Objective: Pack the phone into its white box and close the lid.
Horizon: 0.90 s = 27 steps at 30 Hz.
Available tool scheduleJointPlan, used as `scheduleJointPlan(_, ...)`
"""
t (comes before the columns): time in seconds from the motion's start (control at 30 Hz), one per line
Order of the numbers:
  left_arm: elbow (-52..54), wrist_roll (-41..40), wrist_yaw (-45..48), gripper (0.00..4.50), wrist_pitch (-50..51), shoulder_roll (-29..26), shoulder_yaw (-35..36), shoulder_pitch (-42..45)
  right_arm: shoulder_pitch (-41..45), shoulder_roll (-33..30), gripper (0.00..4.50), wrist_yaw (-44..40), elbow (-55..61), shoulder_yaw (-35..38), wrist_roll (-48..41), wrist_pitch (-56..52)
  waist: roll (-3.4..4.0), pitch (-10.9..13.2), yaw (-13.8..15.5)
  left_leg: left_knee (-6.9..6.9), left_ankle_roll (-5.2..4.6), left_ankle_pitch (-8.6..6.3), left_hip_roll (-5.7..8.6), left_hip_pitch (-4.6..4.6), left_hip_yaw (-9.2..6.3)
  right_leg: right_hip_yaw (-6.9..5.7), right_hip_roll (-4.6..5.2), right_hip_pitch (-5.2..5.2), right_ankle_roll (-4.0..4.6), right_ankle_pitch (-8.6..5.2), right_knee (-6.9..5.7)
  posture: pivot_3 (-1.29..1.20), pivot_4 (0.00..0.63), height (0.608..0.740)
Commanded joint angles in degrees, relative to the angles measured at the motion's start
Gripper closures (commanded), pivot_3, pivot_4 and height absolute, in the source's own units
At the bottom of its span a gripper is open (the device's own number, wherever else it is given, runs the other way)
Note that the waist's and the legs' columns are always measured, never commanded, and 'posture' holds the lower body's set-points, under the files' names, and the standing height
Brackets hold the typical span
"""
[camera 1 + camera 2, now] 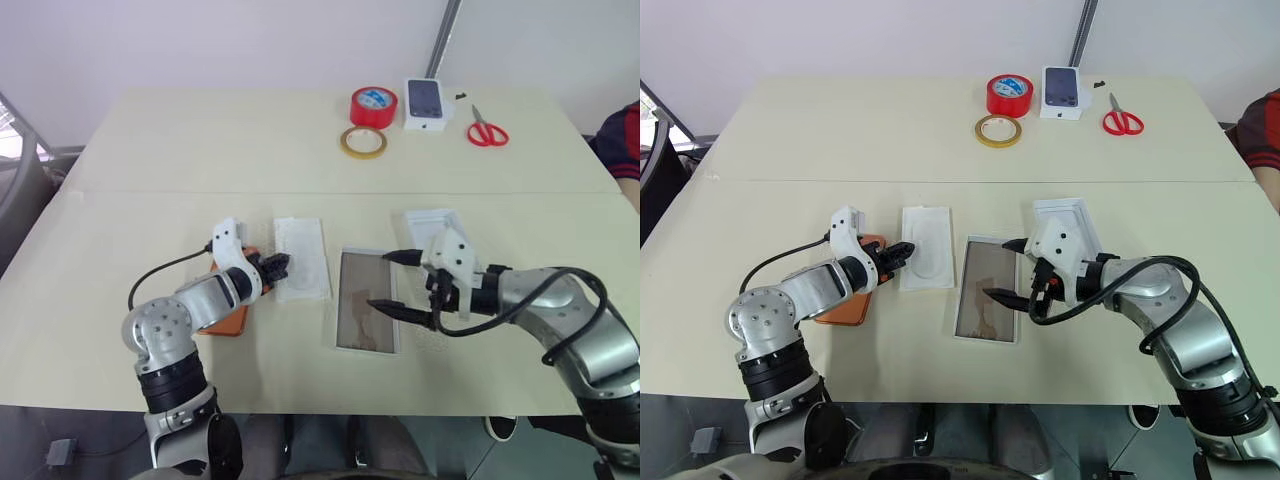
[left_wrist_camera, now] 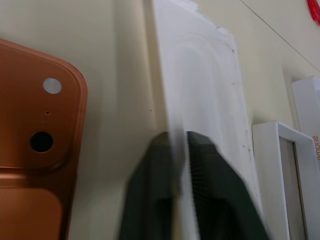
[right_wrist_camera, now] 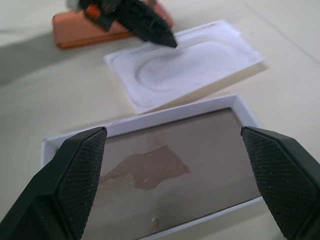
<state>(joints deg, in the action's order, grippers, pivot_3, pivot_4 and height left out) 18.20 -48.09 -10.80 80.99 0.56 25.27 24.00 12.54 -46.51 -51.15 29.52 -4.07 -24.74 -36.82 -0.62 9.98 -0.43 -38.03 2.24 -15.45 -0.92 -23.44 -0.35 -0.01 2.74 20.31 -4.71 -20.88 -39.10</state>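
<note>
Item: flat orange smartphone (image 1: pixel 232 318) with rounded corners, laid camera side up on the cream table (image 1: pixel 150 150), largely covered by the left forearm; its long axis runs toward and away from the robot.

Item: shallow white rectangular tray-box (image 1: pixel 367 300) with a glossy grey-brown floor, found empty to the right of the phone, long axis parallel to it.

Item: white moulded insert (image 1: pixel 303 257) with an oval recess, placed between phone and box.

Left gripper (image 1: pixel 280 266): nearer the phone, reached across it; the black fingers (image 2: pixel 210 175) are closed, apparently pinching the insert's near edge, though contact is blurred.

Right gripper (image 3: pixel 170 175): held low over the box, angled downward, fingers (image 3: pixel 75 170) spread wide and empty.
</note>
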Motion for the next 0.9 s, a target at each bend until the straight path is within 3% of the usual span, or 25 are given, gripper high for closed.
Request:
scheduleJointPlan(0.03,1.0,-0.8,1.0,4.46,-0.7,-0.5,0.7,1.5,-0.9,-3.0,0.0,-1.8,5.9,-1.9,0.7,-0.4,-0.01,0.0,0.1,0.0,0.0,0.0,0.0,0.0,0.0,0.0,0.0,0.0,0.0,0.0,0.0,0.0,0.15,0.74)
scheduleJointPlan(0.27,1.7,-2.4,3.8,4.46,-1.5,-2.0,1.4,2.7,-2.9,-7.9,0.0,-4.8,12.0,-8.6,4.3,0.7,-0.06,0.0,0.0,0.01,0.02,0.0,0.0,0.0,-0.01,0.0,-0.01,0.0,0.0,0.0,0.01,0.0,0.15,0.74)
scheduleJointPlan(0.43,2.0,-3.3,5.2,4.46,-1.3,-3.0,1.1,3.2,-3.6,-8.8,0.0,-3.5,10.7,-15.5,11.5,1.4,-0.07,0.0,0.0,0.0,0.09,0.04,0.0,0.0,-0.01,0.0,0.0,0.0,0.0,0.0,0.01,0.0,0.15,0.74)
scheduleJointPlan(0.57,2.2,-3.8,5.9,4.5,-1.4,-4.0,1.6,3.4,-2.5,-7.4,1.3,-2.7,10.0,-17.1,13.4,0.6,-0.09,0.0,0.0,0.0,0.1,0.05,0.0,0.0,-0.01,0.0,0.0,0.0,0.0,0.0,0.02,0.0,0.15,0.74)
scheduleJointPlan(0.77,1.7,-4.1,6.4,4.5,-4.0,-6.1,3.8,3.4,2.0,-5.1,4.43,-2.9,8.6,-16.6,14.2,1.2,-0.09,0.0,-0.2,0.02,0.15,0.08,-0.02,0.01,-0.03,0.0,-0.02,0.02,0.0,0.0,0.02,0.0,0.15,0.74)
scheduleJointPlan(0.9,0.7,-4.3,6.4,4.5,-5.3,-7.2,4.9,4.1,5.1,-4.3,4.47,-3.9,5.0,-17.6,16.5,5.9,-0.1,0.0,-0.1,0.03,0.16,0.08,-0.01,0.01,-0.04,-0.01,-0.01,0.02,0.0,0.0,0.02,0.0,0.15,0.74)
